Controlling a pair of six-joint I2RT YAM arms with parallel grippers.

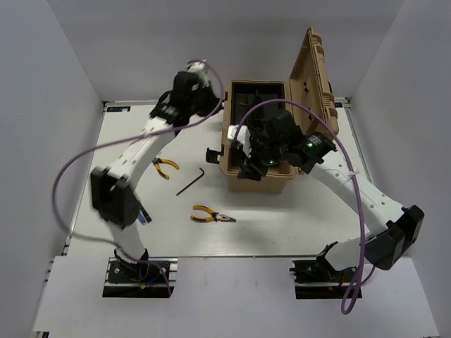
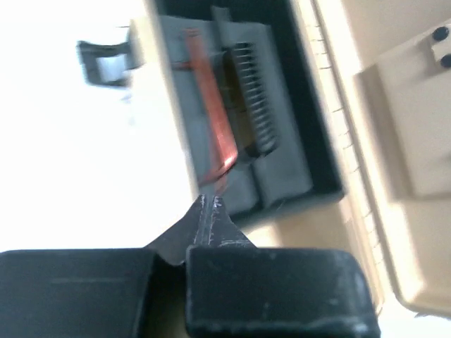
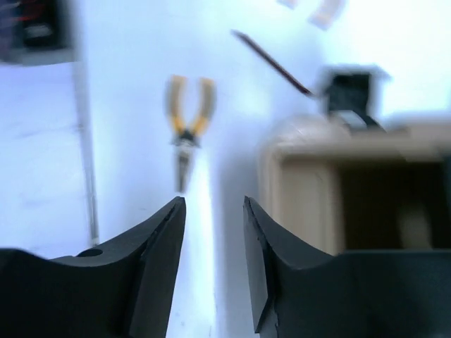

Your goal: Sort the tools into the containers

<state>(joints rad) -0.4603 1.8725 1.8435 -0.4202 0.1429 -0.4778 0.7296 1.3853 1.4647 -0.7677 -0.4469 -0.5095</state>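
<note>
On the white table [image 1: 282, 225], yellow pliers [image 1: 211, 217] and a hex key [image 1: 190, 182] lie left of the toolbox [image 1: 259, 185]. The left gripper [image 2: 209, 211] is clenched and empty. The right gripper [image 3: 211, 232], parted and empty, risks clipping the toolbox wall when reaching out.

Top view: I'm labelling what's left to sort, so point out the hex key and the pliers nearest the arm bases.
hex key [image 1: 189, 186], top view, middle of its long shaft.
pliers [image 1: 211, 216], top view, at the pivot.
</note>
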